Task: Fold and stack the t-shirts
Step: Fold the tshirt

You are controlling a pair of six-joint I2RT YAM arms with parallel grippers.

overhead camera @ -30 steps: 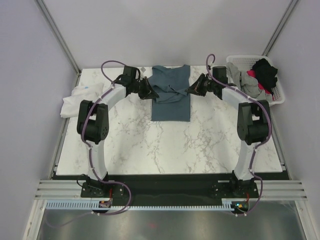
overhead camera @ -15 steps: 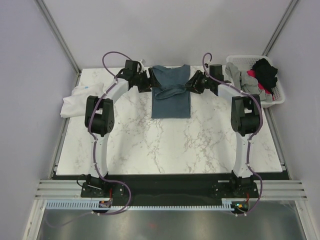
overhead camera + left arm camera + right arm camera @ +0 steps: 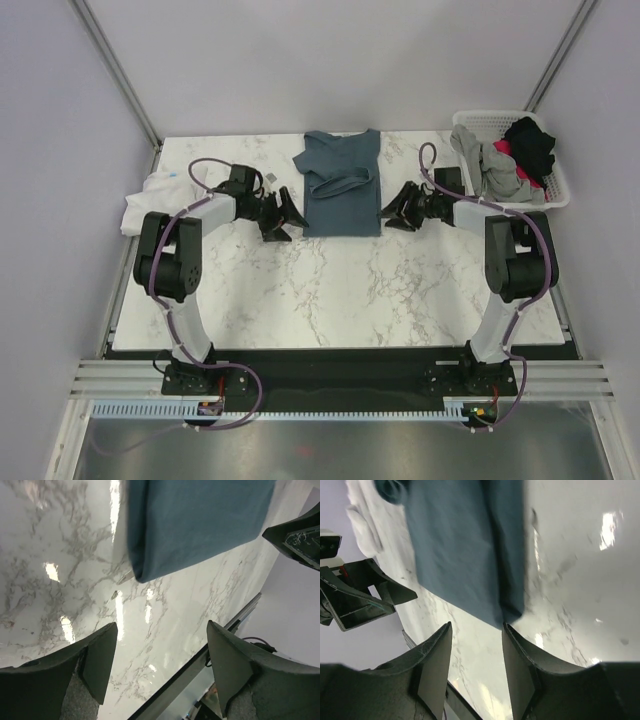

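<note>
At your far left, white t-shirts lie folded in a stack at the left edge of the marble table, right beside your left arm. Next comes your left gripper, low over the table just beside the near-left corner of the slate-blue t-shirt. In the left wrist view its jaws stand spread wide with only bare marble between the fingers, and the shirt's corner lies ahead of them, apart from both tips. The slate-blue t-shirt itself sits at the far middle of the table, folded into a narrow strip – collar toward the far edge, sleeves laid across the chest. On its other side your right gripper points at the near-right corner. Its jaws are parted too, with nothing pinched between the fingers; the folded corner ends very near one tip, and you cannot tell from this view whether they touch. At the far right corner stands the white lattice basket – a grey t-shirt spills over its left rim and a black one is heaped inside.
</note>
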